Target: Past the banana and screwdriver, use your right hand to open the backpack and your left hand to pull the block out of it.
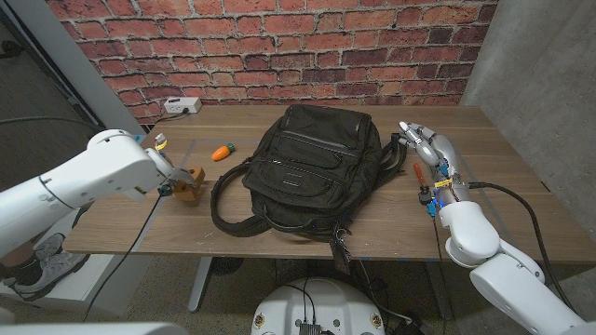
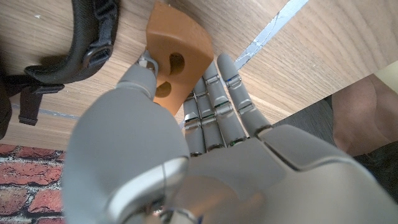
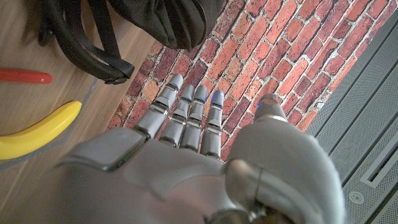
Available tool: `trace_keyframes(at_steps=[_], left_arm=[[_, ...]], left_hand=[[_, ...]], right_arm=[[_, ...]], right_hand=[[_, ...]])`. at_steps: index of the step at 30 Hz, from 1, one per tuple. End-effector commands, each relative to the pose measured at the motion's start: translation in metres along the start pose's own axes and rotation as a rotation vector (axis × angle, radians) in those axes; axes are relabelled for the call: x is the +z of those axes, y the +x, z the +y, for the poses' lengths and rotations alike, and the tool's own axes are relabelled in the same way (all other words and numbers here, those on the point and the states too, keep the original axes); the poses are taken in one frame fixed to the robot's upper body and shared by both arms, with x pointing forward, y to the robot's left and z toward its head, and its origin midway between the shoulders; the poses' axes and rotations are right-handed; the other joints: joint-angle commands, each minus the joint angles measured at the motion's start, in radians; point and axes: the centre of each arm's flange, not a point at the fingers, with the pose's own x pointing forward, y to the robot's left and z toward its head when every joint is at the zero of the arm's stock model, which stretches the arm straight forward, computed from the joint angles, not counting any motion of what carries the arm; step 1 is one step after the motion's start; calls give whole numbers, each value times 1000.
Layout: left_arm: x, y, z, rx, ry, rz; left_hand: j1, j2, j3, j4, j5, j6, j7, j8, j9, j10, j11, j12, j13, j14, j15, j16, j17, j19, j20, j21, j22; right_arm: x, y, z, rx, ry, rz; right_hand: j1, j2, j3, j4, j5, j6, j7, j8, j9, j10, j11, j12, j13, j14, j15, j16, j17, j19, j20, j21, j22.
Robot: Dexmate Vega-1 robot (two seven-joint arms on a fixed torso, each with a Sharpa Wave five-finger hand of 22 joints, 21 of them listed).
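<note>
My left hand has the wooden block pinched between thumb and fingers. The block is out of the backpack now, just to the left of it, low over the worktop. I think the step now is to put it down. To do that well I want to lower it slowly until its bottom sits on the wood, well away from the backpack's loose strap, and only then let my fingers go. If I let go too soon, I think the block could tip or roll, since it has a curved side and holes in it.

My right hand is on the right of the backpack, holding nothing, with its fingers partly curled and a little apart. I would leave it there so it does not bump the banana or the red screwdriver lying beside it.

The worktop is brown wood with strips of pale tape on it. A small orange thing lies left of the backpack, and a white power strip sits further back. Behind the backpack is a red brick wall.
</note>
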Motion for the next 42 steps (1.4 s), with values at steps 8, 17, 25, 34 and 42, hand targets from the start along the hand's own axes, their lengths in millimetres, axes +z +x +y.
trace_keyframes(at_steps=[8, 17, 25, 34, 42], left_arm=[[-1, 8, -6, -9, 64, 6], [-6, 14, -6, 15, 81, 20], [-4, 17, -7, 46, 79, 20], [4, 24, -9, 75, 81, 16], [7, 33, -13, 60, 103, 24]], left_hand=[[85, 84, -10, 0, 7, -8, 6, 10, 174, 4, -18, -3, 2, -6, 1, -2, 1, -13, 3, 7, 0], [86, 85, -13, 1, 8, -11, 3, 7, 171, 0, -18, -8, -5, -14, 3, -8, -1, -16, 5, 8, 0], [85, 86, -18, 2, 8, -13, 2, 5, 168, -4, -20, -9, -5, -16, 6, -10, -1, -18, 6, 9, -1], [84, 87, -23, 3, 9, -10, 0, 5, 166, -6, -22, -10, -8, -18, 5, -12, -1, -19, 4, 9, -2], [78, 86, -25, 6, 10, -29, -1, -5, 161, -28, -12, -23, -19, -45, 16, -34, -11, -39, 9, 3, -3]], right_arm=[[-13, 8, -14, -43, 44, -5], [-16, 12, -18, -53, 49, 4], [-21, 15, -20, -56, 56, 13], [-25, 17, -23, -59, 62, 19], [-29, 23, -22, -51, 70, 26]], right_hand=[[1, 14, 6, -10, 1, 10, 1, -5, 2, 8, 2, 0, 1, 2, -8, 8, -2, 8, -5, 7, 3], [3, 17, 9, -14, 2, 12, -1, -6, 2, 11, 2, 1, 1, 2, -10, 9, -3, 8, -6, 7, 3], [4, 19, 10, -17, 2, 13, -2, -7, 2, 13, 2, 1, 1, 2, -10, 10, -5, 9, -6, 7, 2], [5, 21, 12, -21, 2, 16, -2, -8, 1, 13, 1, 1, 1, 4, -10, 12, -7, 11, -7, 7, 2], [6, 23, 13, -23, 3, 16, -1, -9, 1, 14, 1, 1, 1, 5, -9, 13, -9, 13, -8, 8, 2]])
